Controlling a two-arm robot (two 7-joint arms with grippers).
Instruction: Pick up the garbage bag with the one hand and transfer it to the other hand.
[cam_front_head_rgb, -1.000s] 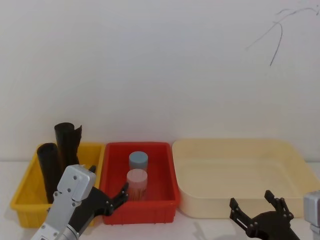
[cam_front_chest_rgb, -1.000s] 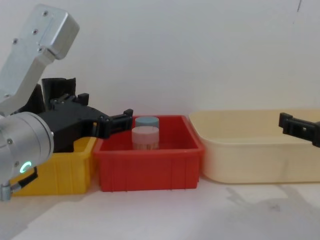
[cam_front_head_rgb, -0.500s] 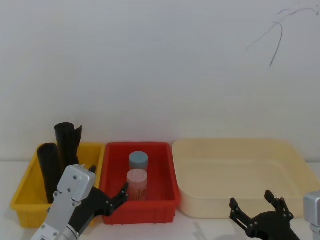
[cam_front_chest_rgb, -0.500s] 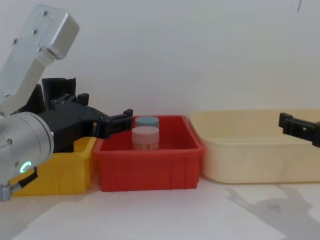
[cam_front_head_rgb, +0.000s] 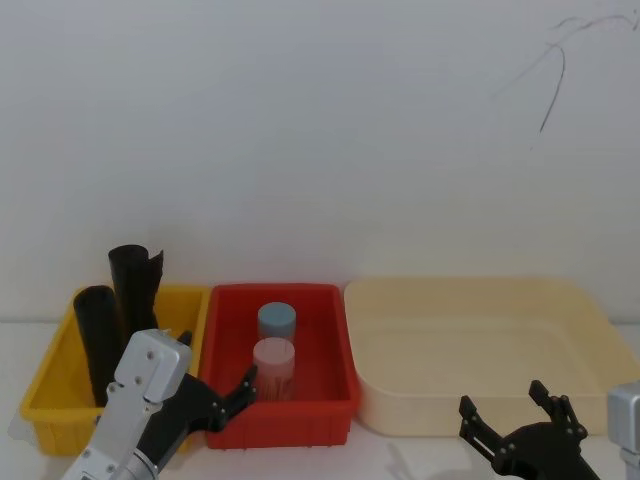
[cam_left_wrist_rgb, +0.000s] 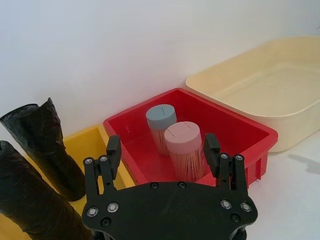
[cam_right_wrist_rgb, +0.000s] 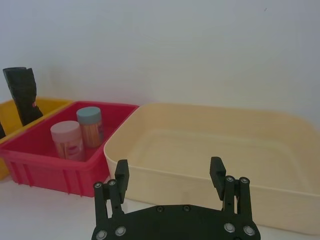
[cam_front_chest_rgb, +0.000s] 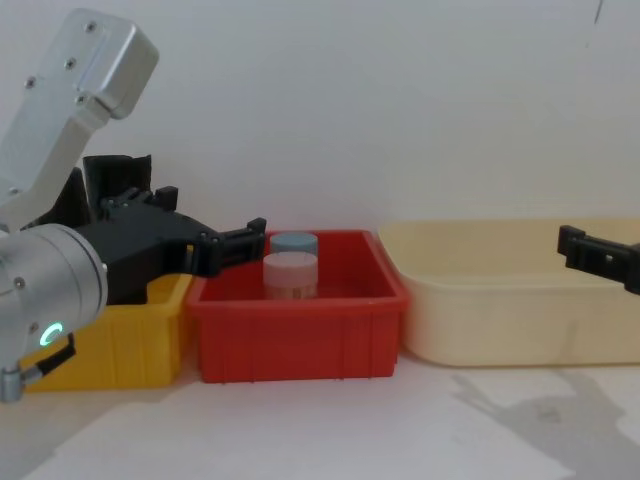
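Your cream tub (cam_front_head_rgb: 440, 405) sits rightmost, with the red bin (cam_front_head_rgb: 290, 425) in the middle and the yellow bin (cam_front_head_rgb: 60, 425) on the left. Your left gripper (cam_left_wrist_rgb: 162, 150) hovers before the yellow and red bins, fingers spread apart and empty — your right gripper (cam_right_wrist_rgb: 169, 170) is likewise spread, low before the tub. The garbage bag (cam_front_head_rgb: 97, 335) stands upright in the yellow bin, untouched.

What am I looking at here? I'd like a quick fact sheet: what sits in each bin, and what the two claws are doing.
Yellow bin: garbage bag standing upright, ragged black roll beside it
Red bin: blue-lidded jar, pink-lidded jar
Cream tray: right of the red bin
Left gripper: open, holding nothing, before the yellow and red bins
Right gripper: open, holding nothing, before the cream tray
Handover: not yet begun
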